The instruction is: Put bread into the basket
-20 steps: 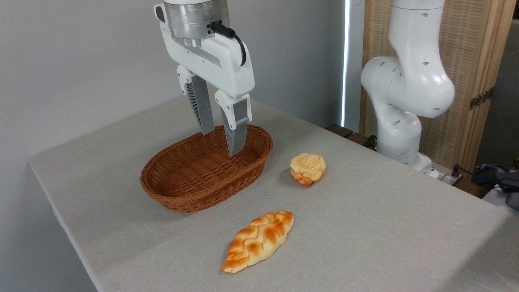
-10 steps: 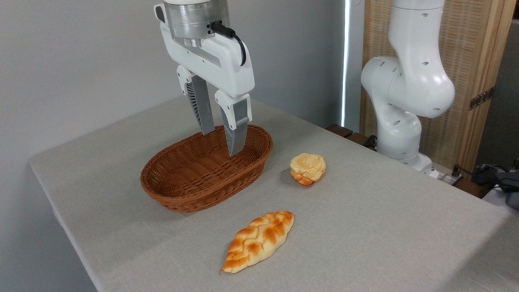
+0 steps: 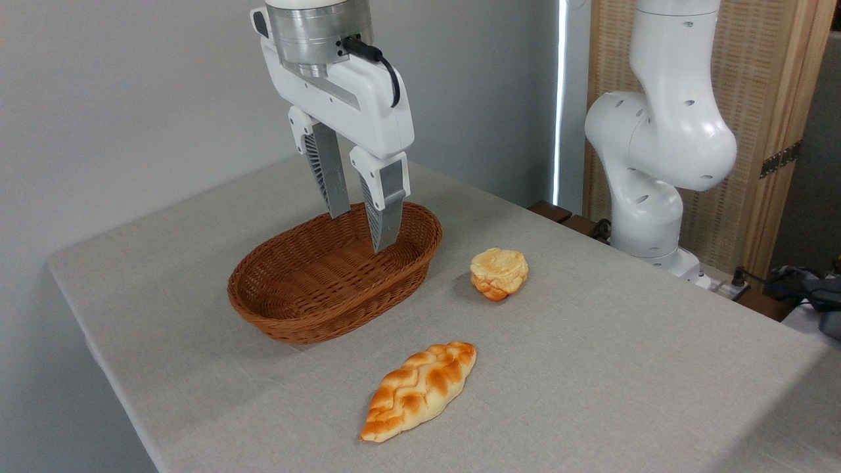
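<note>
In the fixed camera's view, a grey cloth-covered worktop (image 3: 591, 368) carries three things. The oval brown wicker basket (image 3: 276, 315) sits toward the left, shallow and flared, with nothing lying inside it. The end effector (image 3: 363, 231) hangs above the basket's right half, pointing down, its two ribbed fingers (image 3: 384, 217) spread a moderate way apart with nothing between them; the tips appear to sit near rim height from this angle, though they are well above the basket.

The bread (image 3: 499, 272), a small round golden bun with a knotted top and paler cracked sides, rests on the cloth just to the right of the basket, apart from it and from the end effector. Nearer the camera lies a braided leaf-shaped loaf (image 3: 419, 390), set diagonally, in front of the basket and well clear of the bun.

Behind the worktop's right edge stands the white arm base (image 3: 650, 164), before a woven wooden screen (image 3: 769, 98).
</note>
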You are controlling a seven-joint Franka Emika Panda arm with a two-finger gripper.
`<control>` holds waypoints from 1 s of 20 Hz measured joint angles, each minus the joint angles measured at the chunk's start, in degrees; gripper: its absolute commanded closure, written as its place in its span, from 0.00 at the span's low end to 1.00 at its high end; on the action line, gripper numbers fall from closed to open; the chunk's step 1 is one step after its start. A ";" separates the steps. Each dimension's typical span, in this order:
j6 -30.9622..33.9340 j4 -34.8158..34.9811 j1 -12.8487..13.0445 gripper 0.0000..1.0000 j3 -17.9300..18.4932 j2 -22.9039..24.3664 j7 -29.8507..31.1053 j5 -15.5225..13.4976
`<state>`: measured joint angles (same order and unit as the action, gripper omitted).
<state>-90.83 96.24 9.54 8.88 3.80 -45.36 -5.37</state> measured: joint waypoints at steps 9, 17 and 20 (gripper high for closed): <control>0.17 2.44 0.63 0.00 -0.36 0.24 0.00 0.00; 0.18 13.76 2.09 0.00 -0.57 8.27 0.00 0.18; 0.52 18.89 3.53 0.00 -0.73 10.53 0.00 1.22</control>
<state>-90.32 115.14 13.06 8.15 14.33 -45.36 -4.15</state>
